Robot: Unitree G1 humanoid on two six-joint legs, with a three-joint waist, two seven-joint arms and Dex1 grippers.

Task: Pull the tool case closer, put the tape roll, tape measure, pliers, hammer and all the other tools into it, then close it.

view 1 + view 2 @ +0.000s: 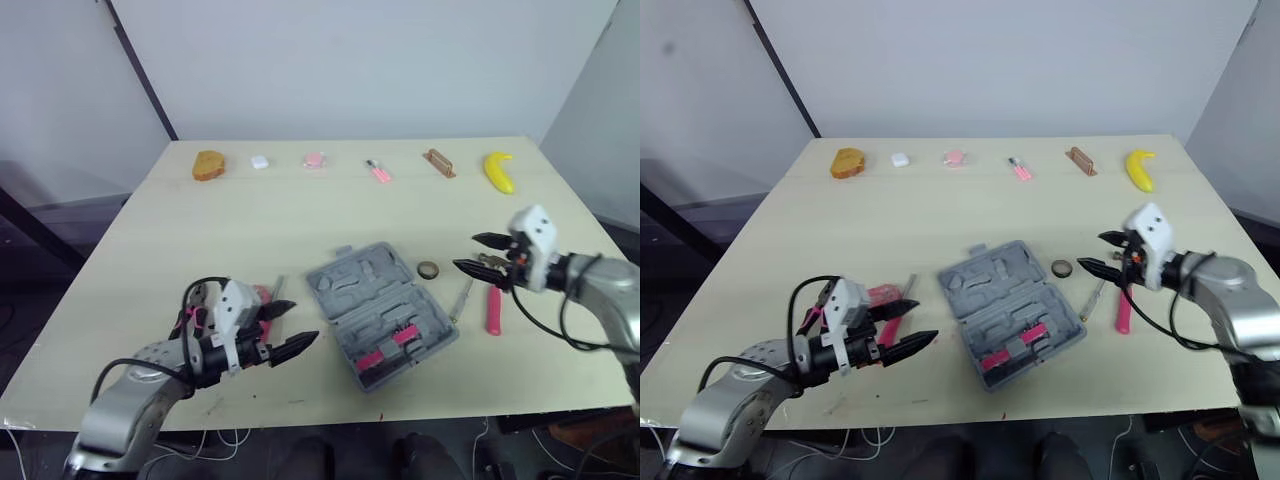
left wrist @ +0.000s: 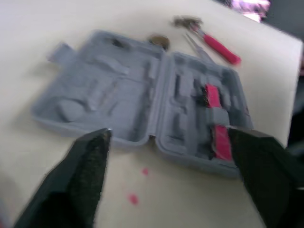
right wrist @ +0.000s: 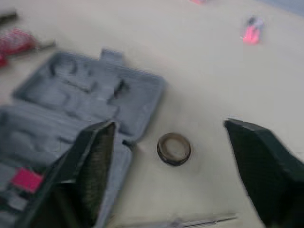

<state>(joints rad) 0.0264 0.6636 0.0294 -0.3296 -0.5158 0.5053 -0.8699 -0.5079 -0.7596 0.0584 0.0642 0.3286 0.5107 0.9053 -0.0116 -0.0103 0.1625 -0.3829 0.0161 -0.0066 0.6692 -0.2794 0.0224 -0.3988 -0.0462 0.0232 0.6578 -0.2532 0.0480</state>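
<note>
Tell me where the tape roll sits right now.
In the left eye view the small brown tape roll lies just right of the open grey plastic tool case, between it and the right gripper.

**No readable writing**

No word, number or brand can be read on the grey tool case (image 1: 380, 310). The pink pieces (image 1: 385, 350) towards its 5 o'clock corner may carry print, but they are too blurred to tell.

Grey tool case (image 1: 382, 311), pink-handled hammer (image 1: 493, 308), yellow banana (image 1: 499, 171).
</note>
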